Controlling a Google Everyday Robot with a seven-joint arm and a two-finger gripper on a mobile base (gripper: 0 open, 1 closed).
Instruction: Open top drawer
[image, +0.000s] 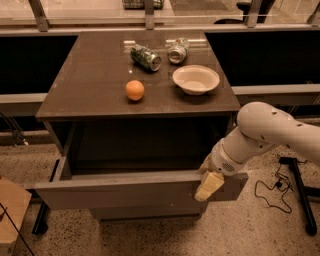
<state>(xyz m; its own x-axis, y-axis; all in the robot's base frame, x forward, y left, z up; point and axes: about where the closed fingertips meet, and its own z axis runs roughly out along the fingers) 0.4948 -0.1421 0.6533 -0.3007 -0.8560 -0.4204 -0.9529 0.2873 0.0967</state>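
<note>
The top drawer (125, 194) is pulled well out of the dark cabinet. Its flat grey-brown front panel faces me and its dark inside shows behind the panel. My gripper (207, 184) is at the upper right part of that front panel, at its top edge, with a pale yellow tip lying over the panel's face. The white arm (265, 132) reaches in from the right. A narrower drawer front (145, 212) shows just below the open drawer.
On the cabinet's top (90, 85) sit an orange (134, 90), a white bowl (195, 79) and two tipped cans (145, 57) (177, 51). A cardboard box (10, 215) stands on the floor at the left. A black stand leg (300, 195) and a cable (272, 187) lie on the right.
</note>
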